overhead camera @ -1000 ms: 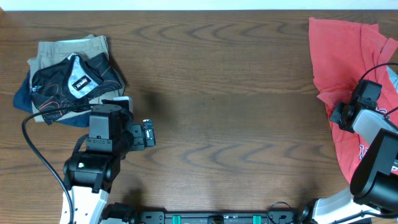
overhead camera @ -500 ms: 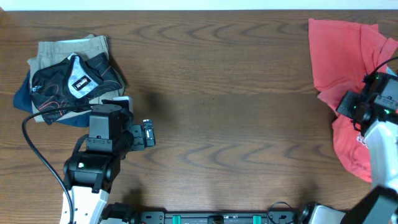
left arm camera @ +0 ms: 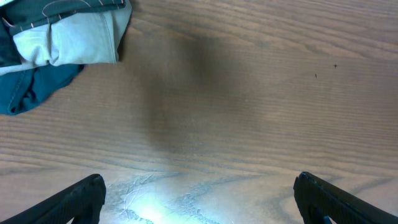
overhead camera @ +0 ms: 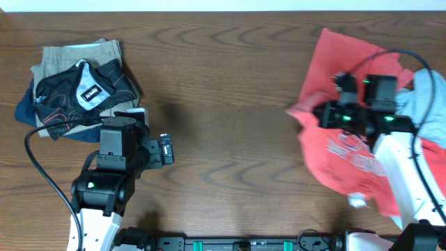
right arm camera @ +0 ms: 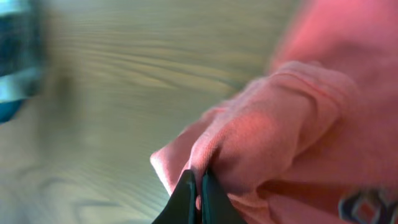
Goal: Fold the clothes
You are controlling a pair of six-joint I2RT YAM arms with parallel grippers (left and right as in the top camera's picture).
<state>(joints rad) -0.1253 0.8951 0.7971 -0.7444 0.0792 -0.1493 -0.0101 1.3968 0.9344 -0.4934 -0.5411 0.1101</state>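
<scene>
Pinching a raised fold of the coral-red T-shirt [overhead camera: 348,157] in the right gripper [right arm camera: 199,186], jaws clamped on the cloth, likely taking an edge to draw it onto open table [overhead camera: 230,118] for flattening. Lying rumpled at the table's right side, lettering partly showing. Hanging the left gripper [left arm camera: 199,180] wide apart and empty over bare wood, near a pile of other garments [overhead camera: 77,87], probably awaiting a free corner. Noting no bins or baskets in view; nothing contained.
</scene>
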